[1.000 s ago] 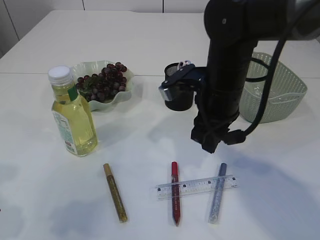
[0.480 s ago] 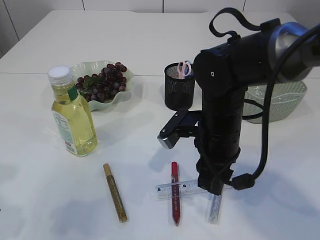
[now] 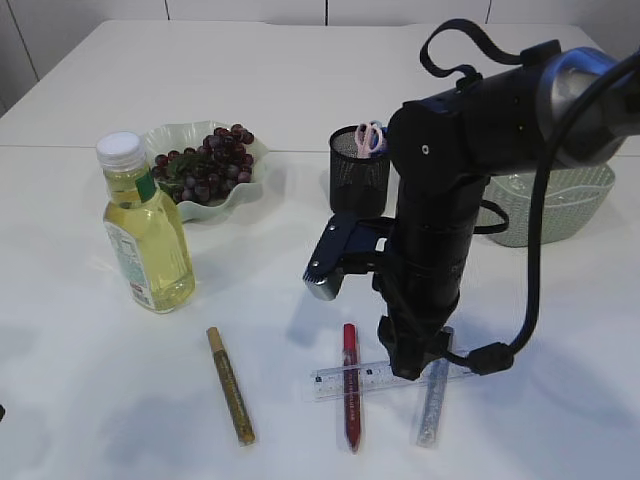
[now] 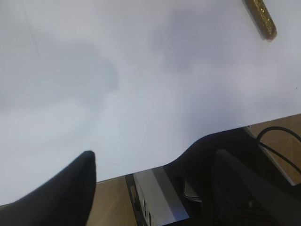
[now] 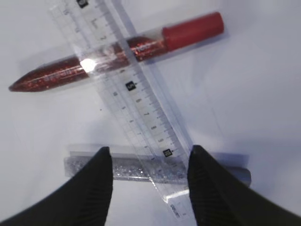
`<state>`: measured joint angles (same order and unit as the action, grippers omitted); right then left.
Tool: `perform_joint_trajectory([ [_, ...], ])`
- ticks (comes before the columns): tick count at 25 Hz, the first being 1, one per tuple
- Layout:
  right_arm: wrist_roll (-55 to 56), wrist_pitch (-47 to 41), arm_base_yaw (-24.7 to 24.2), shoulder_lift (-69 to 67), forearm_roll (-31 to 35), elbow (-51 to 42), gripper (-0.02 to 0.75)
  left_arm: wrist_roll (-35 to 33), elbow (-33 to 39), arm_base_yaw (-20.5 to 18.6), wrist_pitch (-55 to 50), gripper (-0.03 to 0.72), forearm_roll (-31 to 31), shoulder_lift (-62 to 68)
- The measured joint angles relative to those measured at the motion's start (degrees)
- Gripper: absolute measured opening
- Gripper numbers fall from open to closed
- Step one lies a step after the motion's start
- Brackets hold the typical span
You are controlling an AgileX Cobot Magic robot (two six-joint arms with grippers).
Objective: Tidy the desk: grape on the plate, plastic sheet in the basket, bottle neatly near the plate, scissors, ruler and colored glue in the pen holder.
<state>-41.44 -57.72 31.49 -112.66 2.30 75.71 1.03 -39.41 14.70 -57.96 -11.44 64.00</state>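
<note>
Exterior: my right arm (image 3: pixel 440 200) hid my right gripper (image 3: pixel 408 362) and mid ruler (image 3: pixel 345 378), low center. Ruler was clear plastic, lying across red glue (image 3: pixel 349 385) and silver glue (image 3: pixel 432 405); gold glue (image 3: pixel 230 385) lay apart at lower left w/ bare table round it.

Left wrist: only gold glue's tip, top right; my left fingers (image 4: pixel 70 193) stood apart, holding nothing, by table edge.

Right wrist: ruler's near end cut off btw my fingers (image 5: pixel 94 183), spread apart astride ruler and silver glue, gripping nothing.
</note>
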Motion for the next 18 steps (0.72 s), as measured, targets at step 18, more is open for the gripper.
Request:
perform_joint_trajectory([
  [18,-10.0,-4.0,0.1,0.0,6.9,0.0,0.419,0.0,0.0,0.0,0.6,0.559,0.0,0.0],
])
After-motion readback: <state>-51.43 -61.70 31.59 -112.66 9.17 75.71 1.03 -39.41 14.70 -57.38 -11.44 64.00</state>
